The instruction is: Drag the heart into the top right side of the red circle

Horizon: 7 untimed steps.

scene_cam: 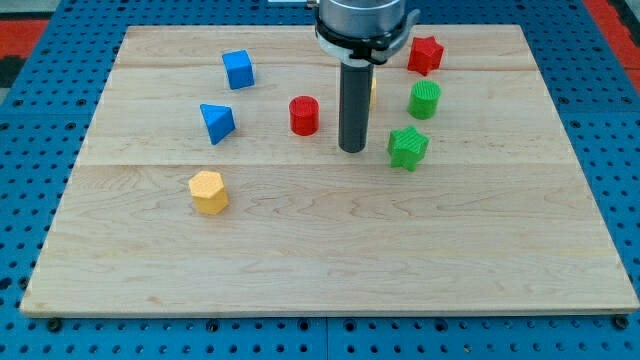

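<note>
The red circle [304, 115] is a short red cylinder a little above the board's middle. Only a thin yellow sliver [373, 92] shows just right of the rod, up and to the right of the red circle. It may be the heart, but its shape is hidden by the rod. My tip [351, 150] rests on the board to the lower right of the red circle, apart from it, and left of the green star [407, 147]. It touches no block that I can see.
A blue cube [238, 70] and a blue triangle [216, 122] lie left of the red circle. A yellow hexagon [208, 192] sits lower left. A red star [425, 54] and a green cylinder [424, 100] are at the upper right. The wooden board [330, 260] lies on a blue pegboard.
</note>
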{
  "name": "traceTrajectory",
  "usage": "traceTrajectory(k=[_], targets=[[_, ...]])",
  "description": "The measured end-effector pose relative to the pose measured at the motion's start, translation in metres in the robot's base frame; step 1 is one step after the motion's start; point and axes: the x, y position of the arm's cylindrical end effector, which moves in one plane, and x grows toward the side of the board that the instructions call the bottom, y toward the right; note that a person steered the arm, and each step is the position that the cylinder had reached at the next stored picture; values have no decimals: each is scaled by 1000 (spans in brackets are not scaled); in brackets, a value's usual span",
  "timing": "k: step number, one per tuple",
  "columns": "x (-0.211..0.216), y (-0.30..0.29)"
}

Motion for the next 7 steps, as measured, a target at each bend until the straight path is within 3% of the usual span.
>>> traceTrajectory(k=[1, 5, 7], targets=[[-1, 44], [-2, 52], [-45, 52]])
